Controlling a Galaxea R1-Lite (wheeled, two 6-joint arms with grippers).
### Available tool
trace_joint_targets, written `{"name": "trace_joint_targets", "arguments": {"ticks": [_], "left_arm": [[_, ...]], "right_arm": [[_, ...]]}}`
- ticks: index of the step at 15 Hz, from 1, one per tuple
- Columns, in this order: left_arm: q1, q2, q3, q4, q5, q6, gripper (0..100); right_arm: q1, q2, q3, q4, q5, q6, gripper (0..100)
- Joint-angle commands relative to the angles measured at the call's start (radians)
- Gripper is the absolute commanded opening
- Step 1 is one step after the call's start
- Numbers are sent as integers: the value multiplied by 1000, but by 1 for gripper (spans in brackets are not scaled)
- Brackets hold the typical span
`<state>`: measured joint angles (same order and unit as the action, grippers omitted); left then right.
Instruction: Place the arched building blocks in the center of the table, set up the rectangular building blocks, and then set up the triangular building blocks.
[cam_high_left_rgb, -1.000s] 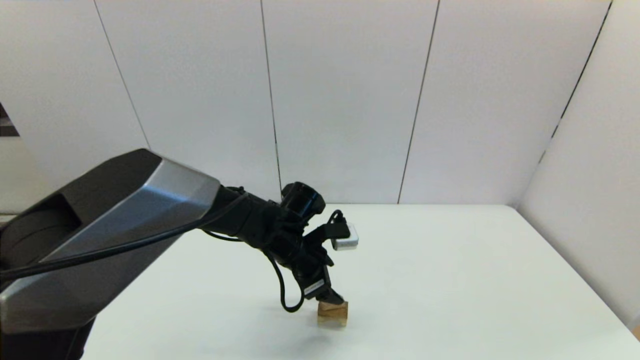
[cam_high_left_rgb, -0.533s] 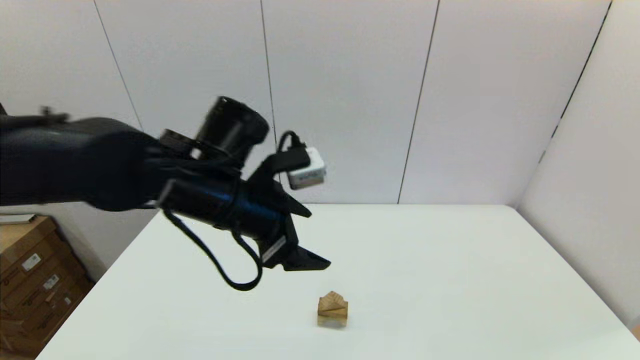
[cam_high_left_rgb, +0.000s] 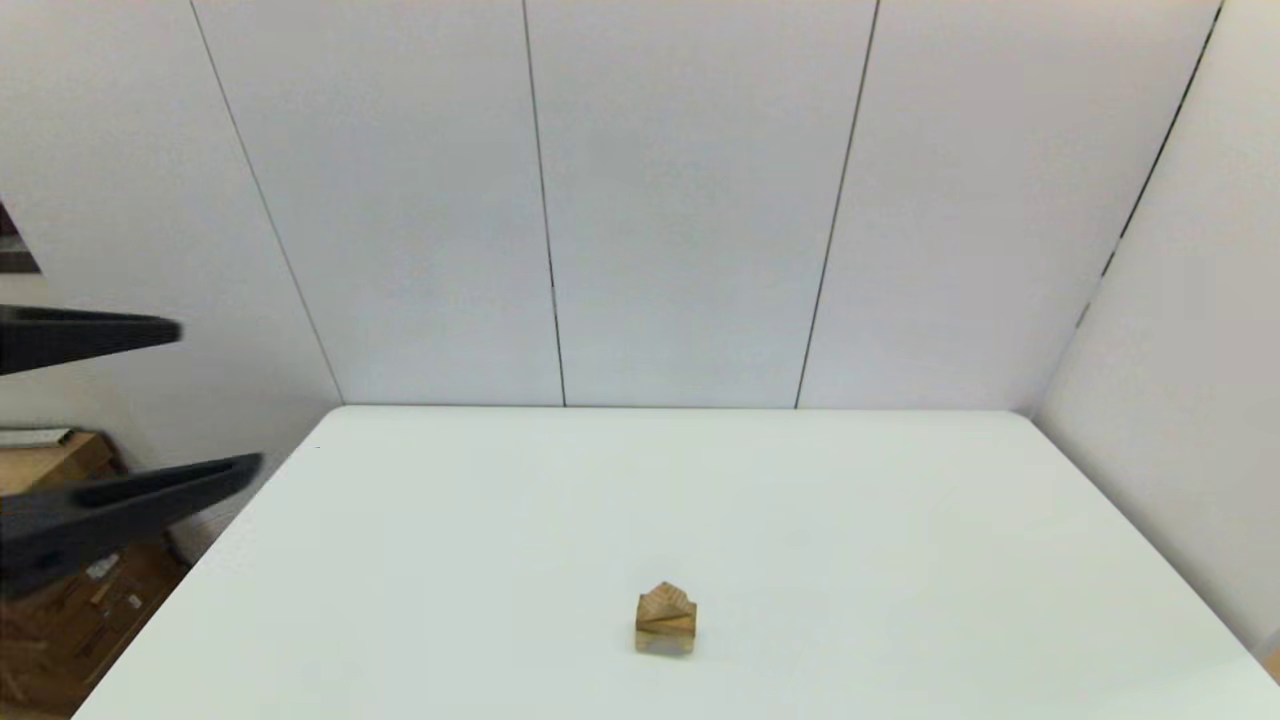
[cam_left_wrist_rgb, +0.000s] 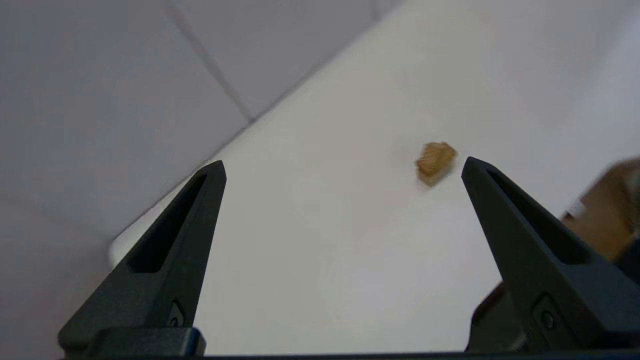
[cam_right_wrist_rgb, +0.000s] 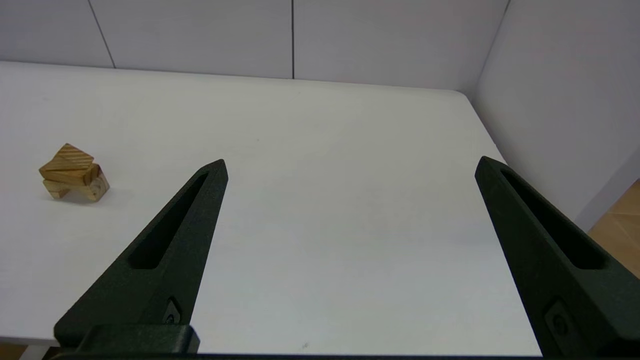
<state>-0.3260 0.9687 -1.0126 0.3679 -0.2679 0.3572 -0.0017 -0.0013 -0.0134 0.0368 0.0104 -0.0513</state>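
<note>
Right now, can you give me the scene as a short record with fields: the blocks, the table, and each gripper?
stack: three tan wooden blocks piled near the table's front middle
top: triangular block, ridge up
middle: rectangular block, lying flat
bottom: arched block, on the table
table: white table
left gripper: left gripper at the table's left edge, fingers wide open, holding nothing, far from the stack
right gripper: right gripper over the table's right side, fingers open, holding nothing
</note>
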Motion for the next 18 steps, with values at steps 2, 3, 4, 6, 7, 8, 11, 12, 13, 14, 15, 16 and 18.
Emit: {"name": "trace_joint_targets", "arguments": {"ticks": [2, 3, 4, 6, 7, 8, 11, 12, 13, 14, 15, 16, 18], "left_arm": [[242, -498, 266, 6, 13, -67, 100], [254, -521, 287, 6, 16, -67, 100], [291, -617, 364, 5, 18, -67, 100], [311, -697, 428, 8, 19, -67, 100], [327, -732, 462, 8, 16, -66, 100], [337, -794, 505, 5, 18, -64, 100], [335, -881, 591, 0, 39, -115, 100], [334, -929, 635, -1, 49, -124, 100], [332, -966, 675, -1, 49, -124, 100], [331, -969, 735, -24, 56, -132, 100], [331, -967, 763, -87, 76, -167, 100], [331, -969, 798, -150, 85, -196, 100], [331, -967, 905, -248, 125, -202, 100]], "right_arm": [[0, 1, 0, 0, 0, -1, 100], [0, 1, 0, 0, 0, -1, 100], [0, 1, 0, 0, 0, -1, 100], [0, 1, 0, 0, 0, -1, 100], [0, 1, 0, 0, 0, -1, 100], [0, 1, 0, 0, 0, -1, 100], [0, 1, 0, 0, 0, -1, 100], [0, 1, 0, 0, 0, -1, 100], [0, 1, 0, 0, 0, -1, 100], [0, 1, 0, 0, 0, -1, 100], [0, 1, 0, 0, 0, -1, 100], [0, 1, 0, 0, 0, -1, 100], [0, 1, 0, 0, 0, -1, 100]]}}
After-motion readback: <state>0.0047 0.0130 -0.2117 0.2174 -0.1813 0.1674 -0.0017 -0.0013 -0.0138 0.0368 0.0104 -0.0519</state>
